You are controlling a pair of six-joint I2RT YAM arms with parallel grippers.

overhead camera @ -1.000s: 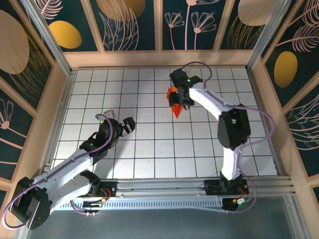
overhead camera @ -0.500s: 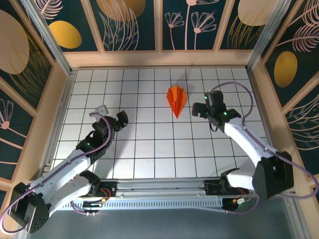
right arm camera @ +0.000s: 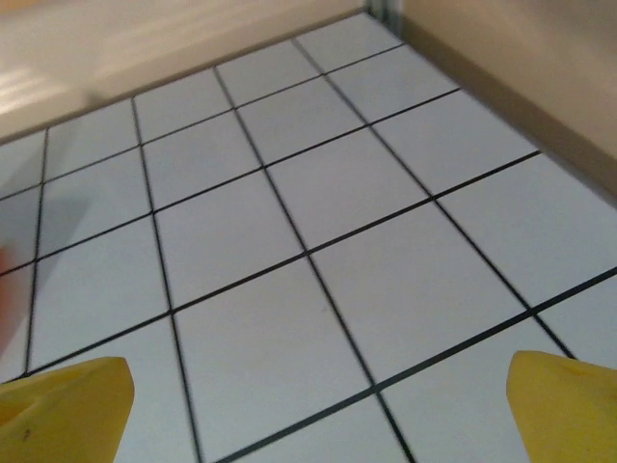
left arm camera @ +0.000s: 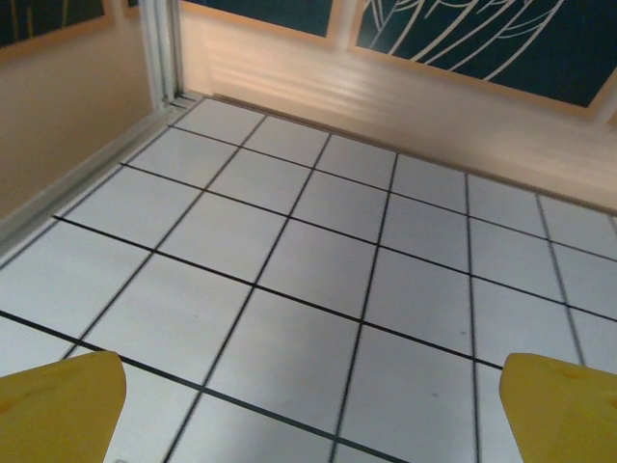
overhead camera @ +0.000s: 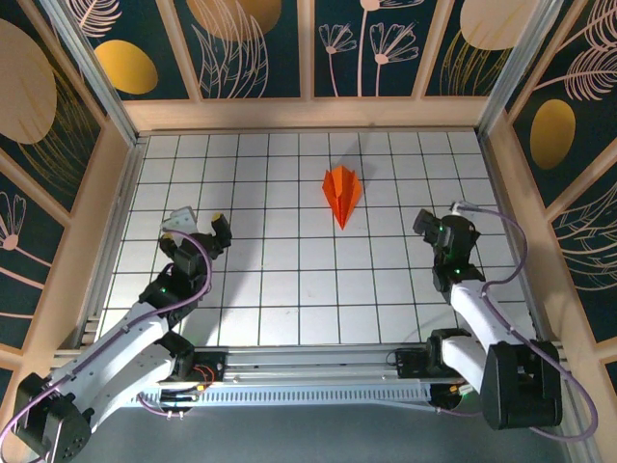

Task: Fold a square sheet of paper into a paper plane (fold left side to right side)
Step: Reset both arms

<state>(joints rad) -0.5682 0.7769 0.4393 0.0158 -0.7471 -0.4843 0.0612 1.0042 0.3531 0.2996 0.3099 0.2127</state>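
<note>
Since half a second ago both arms have drawn back. The right gripper [overhead camera: 442, 222] now sits well right of the plane and nearer the bases, and the left gripper [overhead camera: 200, 229] is farther left. Both sets of jaws are released, spread wide. The bright orange paper plane [overhead camera: 341, 193], a creased pointed dart, lies unmoved on the white gridded desk [overhead camera: 289, 289]. Its tip points toward the arms, open tiles lie all round it, and it is well apart from the wooden walls [overhead camera: 308, 114].

White arms [overhead camera: 120, 336], black joints [overhead camera: 516, 386], purple cables [overhead camera: 524, 253], yellow fingertips [left arm camera: 58, 405].
</note>
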